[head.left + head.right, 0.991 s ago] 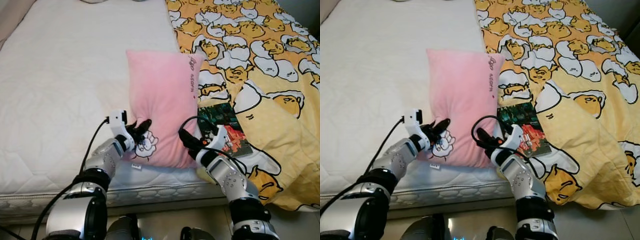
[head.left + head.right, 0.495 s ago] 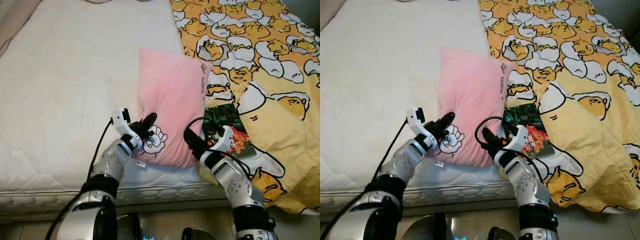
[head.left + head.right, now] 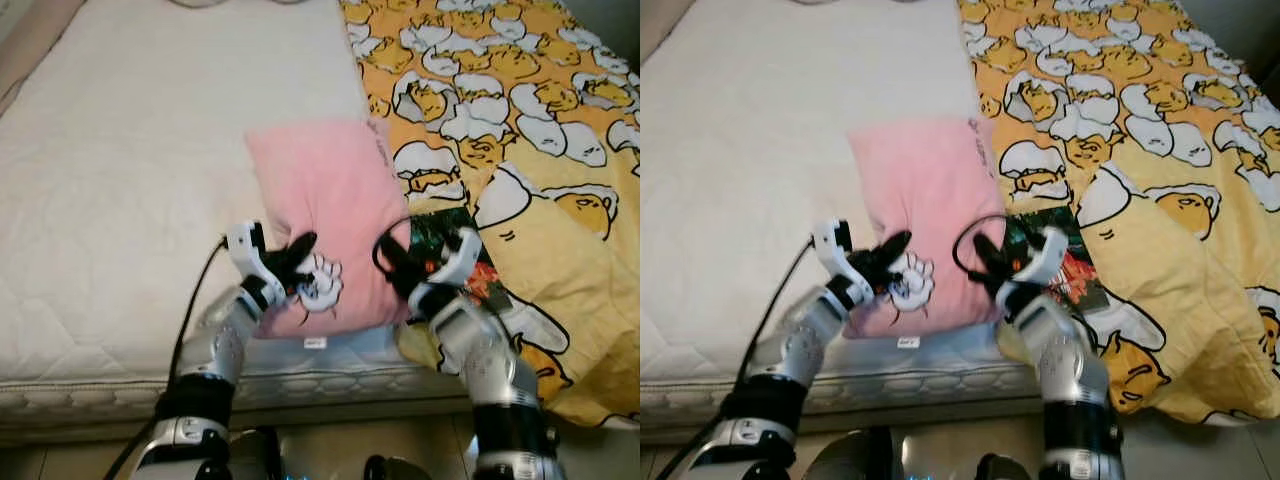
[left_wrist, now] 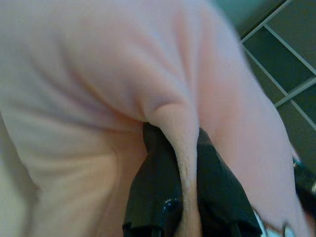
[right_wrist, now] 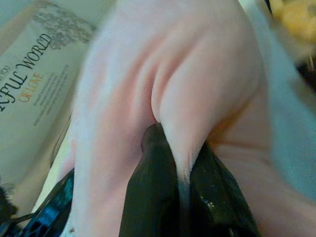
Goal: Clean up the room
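A pink pillow (image 3: 330, 200) with a white cartoon print lies near the front edge of the white mattress (image 3: 120, 180), its near end lifted off the bed. My left gripper (image 3: 296, 252) is shut on a fold of the pillow (image 4: 177, 143) at its near left corner. At the near right corner my right gripper (image 3: 392, 262) is shut on another pinch of the pillow (image 5: 182, 123).
A yellow blanket (image 3: 520, 110) with an egg-character print covers the right half of the bed. A dark book or magazine (image 3: 470, 260) lies on it beside the pillow, just behind my right arm. The mattress front edge (image 3: 120, 385) runs below my arms.
Both grippers have raised the pillow's near end and pulled it toward me; the pillow now bunches shorter and its far edge sits closer. The camera view shifted slightly.
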Robot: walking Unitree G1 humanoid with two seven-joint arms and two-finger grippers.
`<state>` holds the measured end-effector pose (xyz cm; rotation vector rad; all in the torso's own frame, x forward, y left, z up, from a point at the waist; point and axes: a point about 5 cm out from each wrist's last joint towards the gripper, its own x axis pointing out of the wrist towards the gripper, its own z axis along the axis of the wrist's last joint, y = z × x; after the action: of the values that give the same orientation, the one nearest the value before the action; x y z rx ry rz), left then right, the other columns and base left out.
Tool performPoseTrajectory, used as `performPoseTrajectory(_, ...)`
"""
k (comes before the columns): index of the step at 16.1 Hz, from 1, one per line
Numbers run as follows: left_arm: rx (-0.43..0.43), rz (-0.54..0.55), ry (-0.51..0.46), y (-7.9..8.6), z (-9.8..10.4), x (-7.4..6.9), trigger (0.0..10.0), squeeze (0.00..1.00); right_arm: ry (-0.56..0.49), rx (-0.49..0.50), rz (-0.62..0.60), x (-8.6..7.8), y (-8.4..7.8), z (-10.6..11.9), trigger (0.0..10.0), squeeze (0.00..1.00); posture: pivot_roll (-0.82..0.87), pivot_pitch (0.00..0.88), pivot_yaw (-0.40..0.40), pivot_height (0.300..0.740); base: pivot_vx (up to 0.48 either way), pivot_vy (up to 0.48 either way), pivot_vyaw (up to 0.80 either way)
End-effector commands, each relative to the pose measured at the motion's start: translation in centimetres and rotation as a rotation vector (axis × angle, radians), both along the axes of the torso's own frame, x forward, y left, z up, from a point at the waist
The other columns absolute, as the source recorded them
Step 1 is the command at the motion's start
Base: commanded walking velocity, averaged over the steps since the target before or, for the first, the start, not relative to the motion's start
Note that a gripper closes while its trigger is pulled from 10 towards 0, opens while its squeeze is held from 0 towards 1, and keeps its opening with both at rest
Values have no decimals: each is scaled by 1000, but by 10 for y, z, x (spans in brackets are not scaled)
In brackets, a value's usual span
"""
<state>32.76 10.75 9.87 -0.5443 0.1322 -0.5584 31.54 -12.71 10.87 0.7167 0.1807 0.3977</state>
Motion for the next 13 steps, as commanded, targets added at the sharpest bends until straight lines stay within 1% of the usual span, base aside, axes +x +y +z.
performPoseTrajectory(1, 41, -30, -61, -6, 17, 4, 0, 0, -120, -46, -8, 8, -1, 27, 0, 0, -49, 48, -5, 740, 0, 0, 0)
performPoseTrajectory(2, 79, 13, -147, 2, 40, 14, 0, 0, -165, -121, -45, 15, -9, 39, 0, 0, -42, 21, -8, 740, 0, 0, 0)
performPoseTrajectory(3, 95, 28, -170, 5, 47, 18, 0, 0, -181, -143, -66, 17, -13, 41, 0, 0, -36, 0, -9, 740, 0, 0, 0)
performPoseTrajectory(4, 116, 47, -188, 8, 53, 22, 0, 0, -194, -171, -83, 19, -15, 43, 0, 0, -33, 0, -8, 740, 0, 0, 0)
performPoseTrajectory(5, 174, 76, -232, 14, 62, 27, 0, 0, -235, -267, -118, 20, -18, 46, 0, 0, -29, 0, -4, 740, 0, 0, 0)
performPoseTrajectory(7, 254, 98, -266, 19, 64, 28, 0, 0, -266, -370, -153, 19, -20, 44, 0, 0, -30, 0, -3, 740, 0, 0, 0)
performPoseTrajectory(8, 331, 112, -291, 22, 63, 28, 0, 0, -257, -399, -199, 18, -26, 38, 0, 0, -26, 0, -7, 740, 0, 0, 0)
performPoseTrajectory(10, 355, 114, -303, 22, 64, 28, 0, 0, -253, -413, -231, 16, -31, 34, 0, 0, -23, 0, -10, 740, 0, 0, 0)
performPoseTrajectory(11, 352, 114, -310, 22, 65, 29, 0, 0, -249, -416, -237, 14, -33, 32, 0, 0, -24, 0, -11, 740, 0, 289, 0)
performPoseTrajectory(13, 359, 122, -318, 20, 66, 34, 0, 0, -250, -431, -248, 15, -33, 26, 0, 0, -36, 0, -6, 740, 0, 480, 0)
